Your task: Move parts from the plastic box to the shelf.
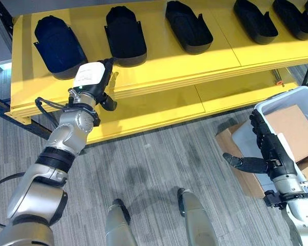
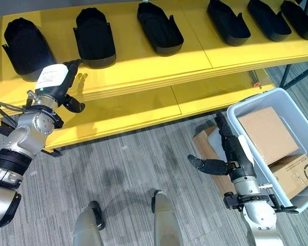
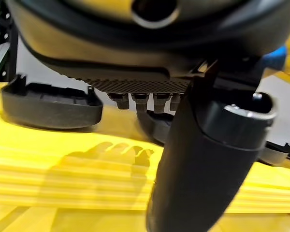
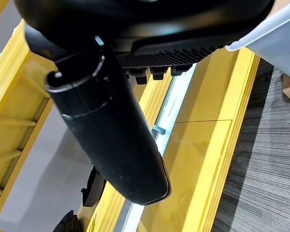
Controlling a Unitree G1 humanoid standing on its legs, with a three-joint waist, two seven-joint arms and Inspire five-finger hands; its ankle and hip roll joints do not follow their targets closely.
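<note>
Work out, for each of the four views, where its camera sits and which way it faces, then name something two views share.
Left eye view: on the head, looking down at the yellow shelf, with the left hand open at its edge.
Right eye view: on the head beside it, same downward look; the right hand is open beside the plastic box.
Left wrist view: along the left hand towards a black part on the shelf.
Right wrist view: along the right hand towards the shelf's edge.
Shared: both eye views show the row of black parts.

parts [image 1: 126,35] line shelf [image 1: 164,61] (gaps between)
</note>
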